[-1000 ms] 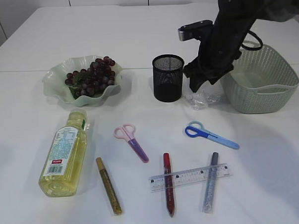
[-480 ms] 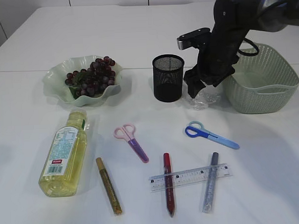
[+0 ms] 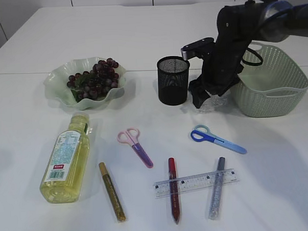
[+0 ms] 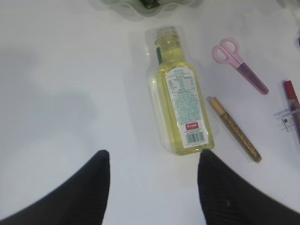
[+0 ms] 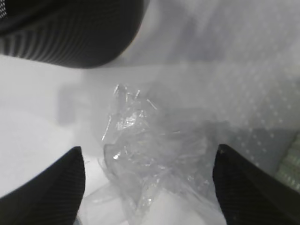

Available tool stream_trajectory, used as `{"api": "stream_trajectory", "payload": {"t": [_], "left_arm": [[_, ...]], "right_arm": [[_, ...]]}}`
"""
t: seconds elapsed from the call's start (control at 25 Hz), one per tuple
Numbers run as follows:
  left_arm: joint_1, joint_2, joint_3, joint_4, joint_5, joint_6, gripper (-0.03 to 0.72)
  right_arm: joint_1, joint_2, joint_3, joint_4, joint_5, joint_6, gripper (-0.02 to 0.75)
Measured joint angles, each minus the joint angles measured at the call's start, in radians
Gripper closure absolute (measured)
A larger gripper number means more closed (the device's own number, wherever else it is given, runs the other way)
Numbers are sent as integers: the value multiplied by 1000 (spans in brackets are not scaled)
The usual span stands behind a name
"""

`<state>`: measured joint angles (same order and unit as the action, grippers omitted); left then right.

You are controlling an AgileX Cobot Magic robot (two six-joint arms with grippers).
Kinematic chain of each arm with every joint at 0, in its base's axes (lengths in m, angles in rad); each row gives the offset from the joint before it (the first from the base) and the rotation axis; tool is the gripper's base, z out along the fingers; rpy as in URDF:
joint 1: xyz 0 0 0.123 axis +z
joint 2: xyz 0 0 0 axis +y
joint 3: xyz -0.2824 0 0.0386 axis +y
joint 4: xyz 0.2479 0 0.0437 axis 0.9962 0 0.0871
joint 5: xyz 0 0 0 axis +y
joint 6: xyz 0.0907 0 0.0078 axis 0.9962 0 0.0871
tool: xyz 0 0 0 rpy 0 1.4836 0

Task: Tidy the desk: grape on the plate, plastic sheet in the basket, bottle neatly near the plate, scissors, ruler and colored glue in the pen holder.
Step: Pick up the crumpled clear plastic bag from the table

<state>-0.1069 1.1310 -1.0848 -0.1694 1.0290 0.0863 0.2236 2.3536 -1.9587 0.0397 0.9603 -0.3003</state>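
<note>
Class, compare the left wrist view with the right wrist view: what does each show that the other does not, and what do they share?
Only the left wrist view: the bottle lying on its side, the pink scissors, a gold glue stick and the open left gripper above bare table.
Only the right wrist view: the crumpled plastic sheet between the open right gripper fingers, and the black pen holder.
Both: the white table and two dark fingertips.

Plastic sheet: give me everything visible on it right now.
The plastic sheet is clear, thin film crumpled into a loose, glinting wad. It lies on the white table between the black mesh pen holder and the green basket, not in the basket. The right gripper is right over it, fingers spread wide on either side; whether they touch the film cannot be told. The arm partly hides it in the exterior view.
</note>
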Motion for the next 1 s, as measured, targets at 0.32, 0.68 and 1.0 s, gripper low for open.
{"api": "stream_trajectory", "payload": {"t": [0.32, 0.68, 1.0], "left_arm": [[0, 0, 0, 0, 0, 0, 253], [0, 0, 0, 0, 0, 0, 253], [0, 0, 0, 0, -2, 0, 253]], "right_arm": [[2, 20, -3, -5, -10, -1, 82], [2, 33, -3, -6, -14, -1, 137], [2, 33, -3, -6, -14, -1, 232]]}}
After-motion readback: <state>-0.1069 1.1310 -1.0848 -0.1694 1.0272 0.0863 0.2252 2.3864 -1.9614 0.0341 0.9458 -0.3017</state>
